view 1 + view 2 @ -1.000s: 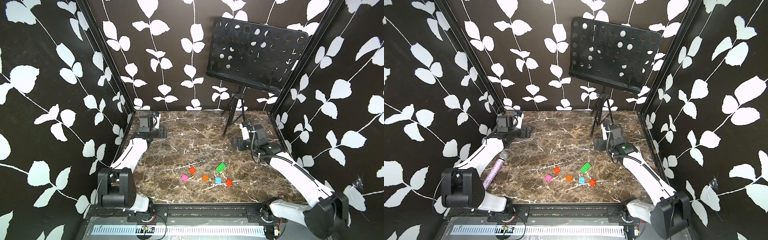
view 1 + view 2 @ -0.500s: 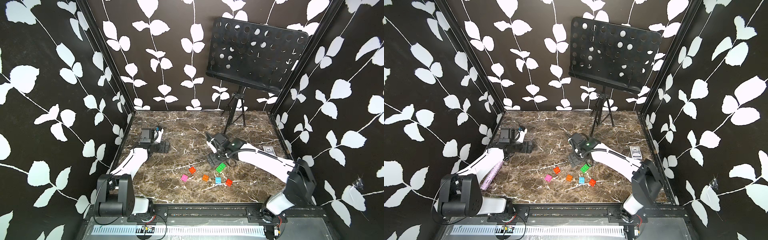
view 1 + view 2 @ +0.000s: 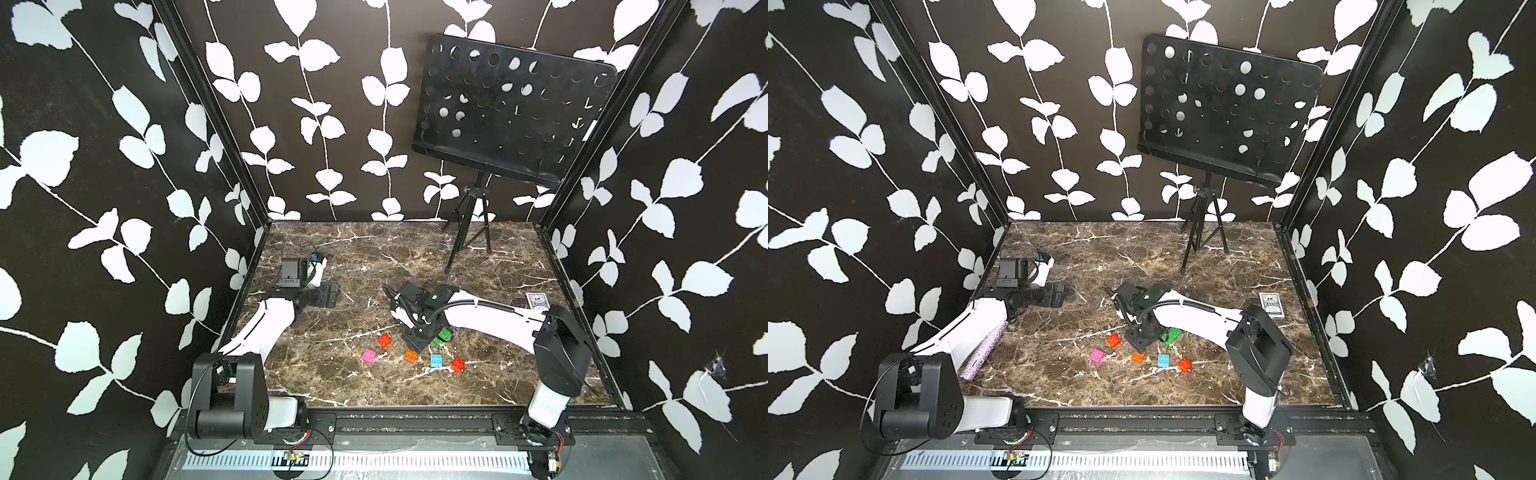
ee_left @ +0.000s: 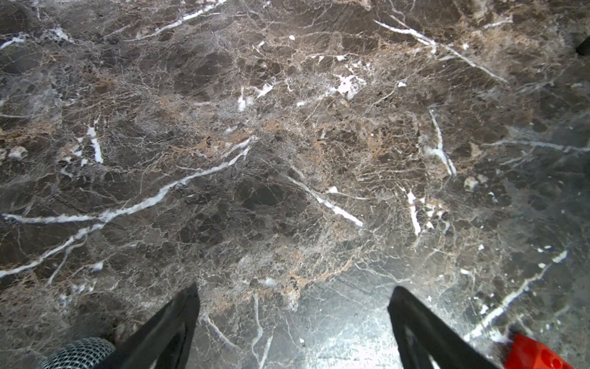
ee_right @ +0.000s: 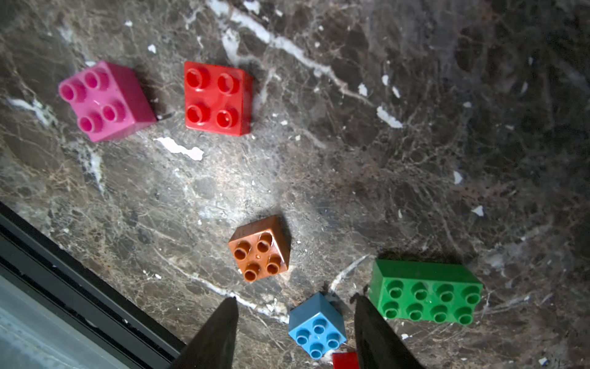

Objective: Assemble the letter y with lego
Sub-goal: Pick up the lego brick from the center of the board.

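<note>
The bricks (image 3: pixel 411 356) lie scattered near the front edge of the counter (image 3: pixel 374 257), the right arm's jaws hanging half-open and empty above the blue brick (image 5: pixel 317 326) and the orange brick (image 5: pixel 258 247), so I'd square them on one, clear of the green brick (image 5: pixel 424 292), before closing; the left arm's jaws gape wide, well apart.

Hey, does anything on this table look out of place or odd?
Nothing is damaged or spilled. Two items seem unrelated to the task: a playing-card box near the right wall, and a glittery microphone lying partly under the left arm.
</note>
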Robot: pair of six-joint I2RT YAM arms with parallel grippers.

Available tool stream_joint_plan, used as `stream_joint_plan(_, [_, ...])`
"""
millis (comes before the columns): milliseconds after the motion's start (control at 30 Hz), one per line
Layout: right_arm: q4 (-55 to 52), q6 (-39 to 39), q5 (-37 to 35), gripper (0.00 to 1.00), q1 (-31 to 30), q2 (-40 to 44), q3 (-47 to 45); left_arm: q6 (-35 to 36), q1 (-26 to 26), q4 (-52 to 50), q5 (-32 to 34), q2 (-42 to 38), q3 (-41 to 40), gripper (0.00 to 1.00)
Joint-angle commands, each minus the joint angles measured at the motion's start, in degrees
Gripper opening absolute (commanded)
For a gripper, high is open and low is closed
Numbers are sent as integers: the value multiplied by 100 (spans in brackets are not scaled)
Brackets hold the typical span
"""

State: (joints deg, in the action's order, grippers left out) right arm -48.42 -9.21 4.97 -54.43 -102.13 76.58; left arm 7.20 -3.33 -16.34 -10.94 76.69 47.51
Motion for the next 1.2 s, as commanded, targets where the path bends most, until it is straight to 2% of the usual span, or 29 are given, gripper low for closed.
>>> stream_joint_plan(0, [-170, 634, 98, 56, -116, -129, 123, 132, 30, 98, -24, -189, -102, 95])
stream_joint_plan(200, [-26, 870, 370, 55, -227, -302, -6, 142, 34, 166, -70, -165, -139, 95])
stream_joint_plan(867, [328, 965, 319, 50, -264, -773, -330, 145, 57, 176, -128, -145, -172, 95])
stream_joint_plan(1000, [368, 956, 294, 47, -265, -791, -406, 141, 55, 184, -128, -131, -180, 95])
stream_joint_plan(1167, [381, 1118, 104, 36, -279, -689, -451, 141, 66, 192, -137, -145, -201, 95])
